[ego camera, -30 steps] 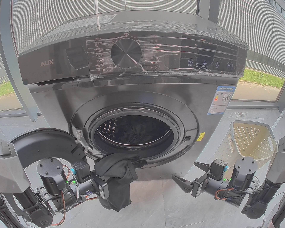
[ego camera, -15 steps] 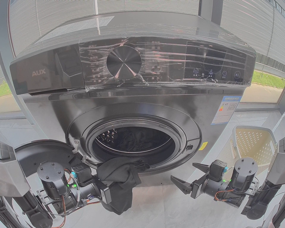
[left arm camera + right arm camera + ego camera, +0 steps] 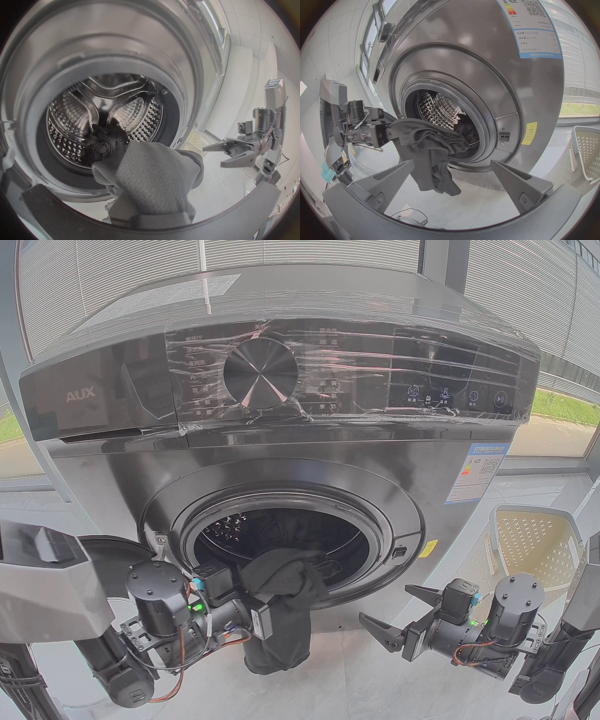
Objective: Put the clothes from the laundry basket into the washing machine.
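Left claw [image 3: 270,614] is clamped on a dark garment [image 3: 281,627] at the lower rim of the washer's [image 3: 350,446] open port [image 3: 377,534] — bunched upper end toward the drum [image 3: 140,122], long axis near vertical, loose end hanging toward the floor [image 3: 350,677]. Right claw [image 3: 386,604] stands spread and empty, right of the port, with the basket [image 3: 537,540] farther right. Front panel carries a blue-edged label [image 3: 478,471] upper right and a yellow sticker [image 3: 425,547] by the latch [image 3: 395,550] — print on both too small to tell.

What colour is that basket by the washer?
Cream, perforated; the laundry basket shows best in the head view.
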Controlling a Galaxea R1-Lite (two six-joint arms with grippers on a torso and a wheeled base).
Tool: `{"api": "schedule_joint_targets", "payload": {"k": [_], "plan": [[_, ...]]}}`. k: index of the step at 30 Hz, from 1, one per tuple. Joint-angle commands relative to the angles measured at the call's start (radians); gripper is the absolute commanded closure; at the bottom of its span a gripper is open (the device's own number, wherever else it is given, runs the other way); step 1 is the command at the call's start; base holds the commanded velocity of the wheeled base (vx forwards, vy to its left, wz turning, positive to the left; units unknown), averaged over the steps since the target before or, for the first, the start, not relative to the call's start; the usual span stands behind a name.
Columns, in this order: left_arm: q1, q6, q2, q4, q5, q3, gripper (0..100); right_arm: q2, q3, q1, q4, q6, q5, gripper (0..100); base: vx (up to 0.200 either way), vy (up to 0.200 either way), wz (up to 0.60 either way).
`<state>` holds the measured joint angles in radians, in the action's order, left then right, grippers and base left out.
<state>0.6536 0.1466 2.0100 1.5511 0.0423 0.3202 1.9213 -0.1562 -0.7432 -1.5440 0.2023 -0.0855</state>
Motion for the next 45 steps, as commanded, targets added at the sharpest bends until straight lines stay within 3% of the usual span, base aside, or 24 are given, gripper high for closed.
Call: {"api": "schedule_joint_targets", "payload": {"k": [1, 7, 12, 24, 38, 45], "plan": [[-0.002, 0.028, 0.164, 0.001, -0.029, 0.180, 100, -0.004, 0.006, -0.001, -0.001, -0.001, 0.001, 0, 0.000, 0.000, 0.00], [0.000, 0.041, 0.293, 0.001, -0.096, 0.385, 100, -0.010, 0.006, -0.001, -0.001, -0.001, 0.001, 0, 0.000, 0.000, 0.00], [-0.005, 0.048, 0.377, 0.001, -0.096, 0.494, 100, -0.008, 0.007, -0.001, -0.001, -0.001, 0.001, 0, 0.000, 0.000, 0.00], [-0.101, 0.047, 0.564, -0.025, -0.098, 0.838, 100, -0.004, 0.003, 0.001, -0.001, -0.001, 0.001, 0, 0.000, 0.000, 0.00], [-0.138, 0.028, 0.558, -0.221, -0.110, 1.008, 100, -0.008, -0.005, -0.001, -0.002, -0.001, 0.001, 0, 0.000, 0.000, 0.00], [-0.155, 0.027, 0.573, -0.282, -0.180, 1.113, 100, -0.008, -0.005, -0.001, -0.002, -0.001, 0.003, 0, 0.000, 0.000, 0.00]]}}
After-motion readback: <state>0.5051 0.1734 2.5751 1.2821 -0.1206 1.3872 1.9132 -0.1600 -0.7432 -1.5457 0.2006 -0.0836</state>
